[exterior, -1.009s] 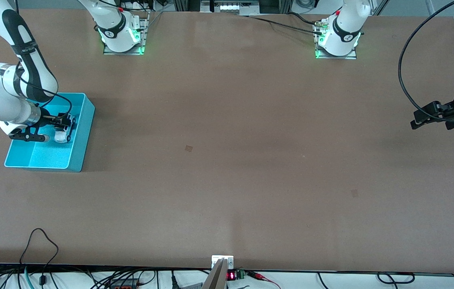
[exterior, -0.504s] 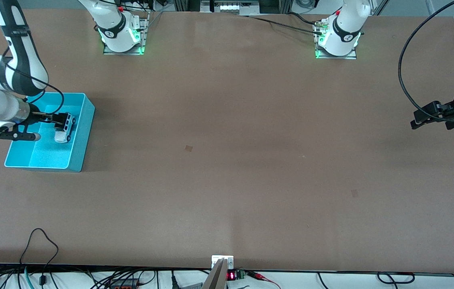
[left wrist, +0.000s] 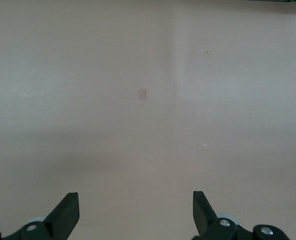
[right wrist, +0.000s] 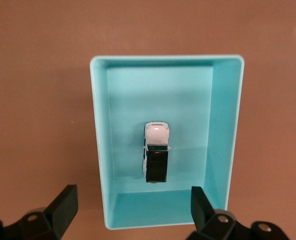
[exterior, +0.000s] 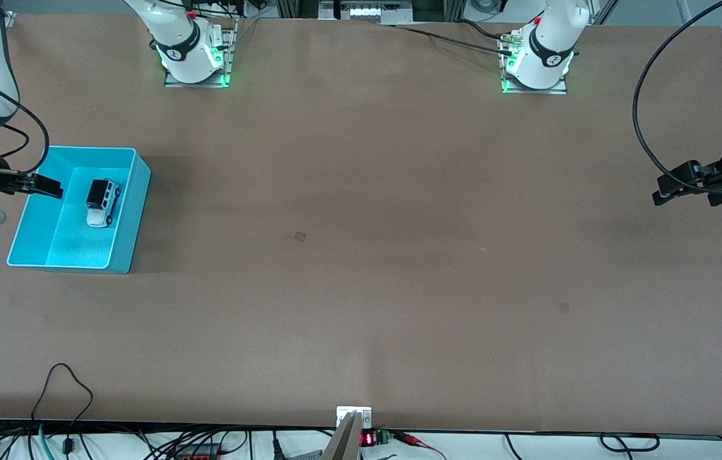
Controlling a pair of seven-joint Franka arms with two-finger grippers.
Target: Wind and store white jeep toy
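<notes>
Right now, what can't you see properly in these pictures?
- Front view: the right gripper, over the cyan bin, partly cut off by the picture's edge.
- Front view: the left gripper, waiting at the left arm's end of the table, partly cut off.
- Both views: the white jeep toy doesn't show its underside, so any winding part there is hidden.

Two white robot arms (exterior: pixel 179 45) showing black joint bands.
Green lights are glowing at both bases (exterior: pixel 533 86); black cables (exterior: pixel 642 96) are looping beside black fingers (right wrist: pixel 63 205).
</notes>
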